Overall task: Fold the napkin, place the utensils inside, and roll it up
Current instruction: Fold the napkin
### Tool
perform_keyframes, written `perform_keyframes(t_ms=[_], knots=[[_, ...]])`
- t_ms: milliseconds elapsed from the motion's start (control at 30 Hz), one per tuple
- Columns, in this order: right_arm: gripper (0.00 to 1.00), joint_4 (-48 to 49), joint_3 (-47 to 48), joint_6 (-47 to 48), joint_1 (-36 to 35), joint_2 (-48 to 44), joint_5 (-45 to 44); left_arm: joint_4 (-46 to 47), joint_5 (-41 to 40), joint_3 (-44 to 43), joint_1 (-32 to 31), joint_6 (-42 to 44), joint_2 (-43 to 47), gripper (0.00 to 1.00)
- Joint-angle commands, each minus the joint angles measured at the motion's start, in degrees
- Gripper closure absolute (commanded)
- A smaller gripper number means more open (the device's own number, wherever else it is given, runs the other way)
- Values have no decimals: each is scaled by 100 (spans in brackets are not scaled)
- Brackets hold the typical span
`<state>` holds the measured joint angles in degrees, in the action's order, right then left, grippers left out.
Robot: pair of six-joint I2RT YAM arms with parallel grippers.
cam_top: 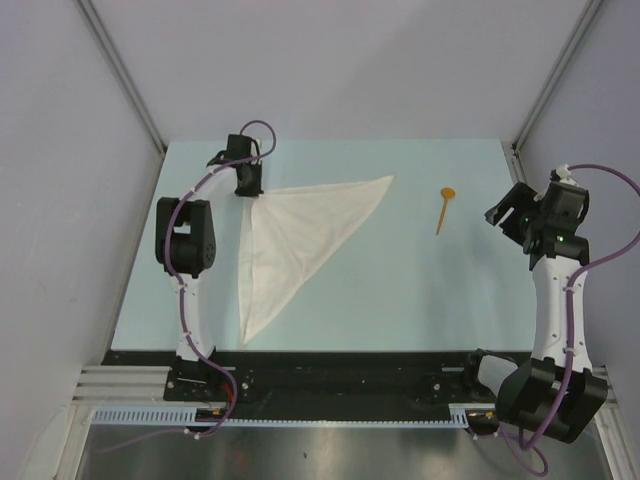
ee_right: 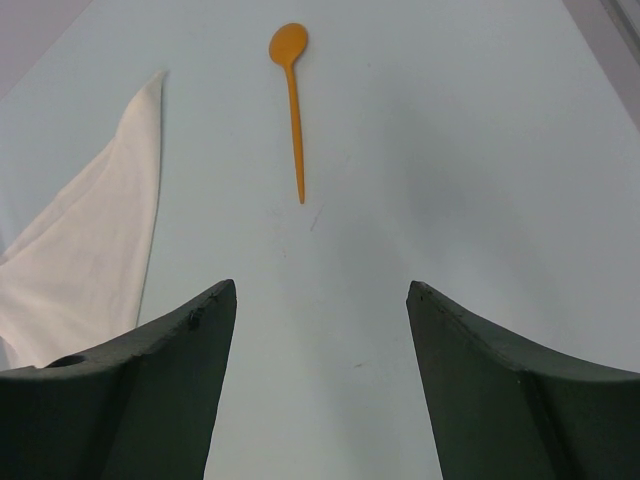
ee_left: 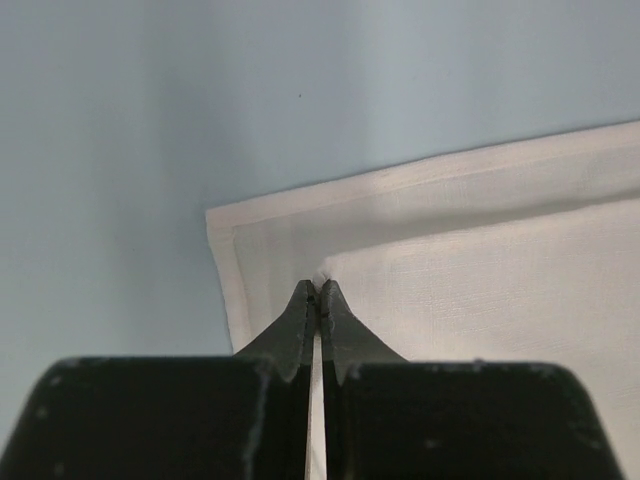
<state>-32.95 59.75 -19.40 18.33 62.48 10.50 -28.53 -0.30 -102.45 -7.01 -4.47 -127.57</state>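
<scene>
Napkin [ee_left: 480, 300] corner in closed left gripper [ee_left: 316, 292]

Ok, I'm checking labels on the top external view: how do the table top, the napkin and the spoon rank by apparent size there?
Largest to smallest:
1. table top
2. napkin, lying folded into a triangle
3. spoon, clearly the smallest

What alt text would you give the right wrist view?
An orange spoon lies on the blue table, untouched, ahead of the open fingers of the right gripper. A corner of the cream napkin reaches in from the left, apart from the spoon.
</scene>
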Motion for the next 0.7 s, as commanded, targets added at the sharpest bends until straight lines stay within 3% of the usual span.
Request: perform_keyframes(t_ms=[0,533,600,667], knots=[[26,-27,195,76,-75,1,-92,331,-199,208,129,113,250,100],[26,-45,160,94,-180,-8,-119,542,-49,24,393,113,-22,100],[26,-45,160,94,-189,-8,-118,577,-50,24,402,104,-31,97],[25,-45,160,94,-198,10,-119,560,-93,-20,410,87,-49,88]])
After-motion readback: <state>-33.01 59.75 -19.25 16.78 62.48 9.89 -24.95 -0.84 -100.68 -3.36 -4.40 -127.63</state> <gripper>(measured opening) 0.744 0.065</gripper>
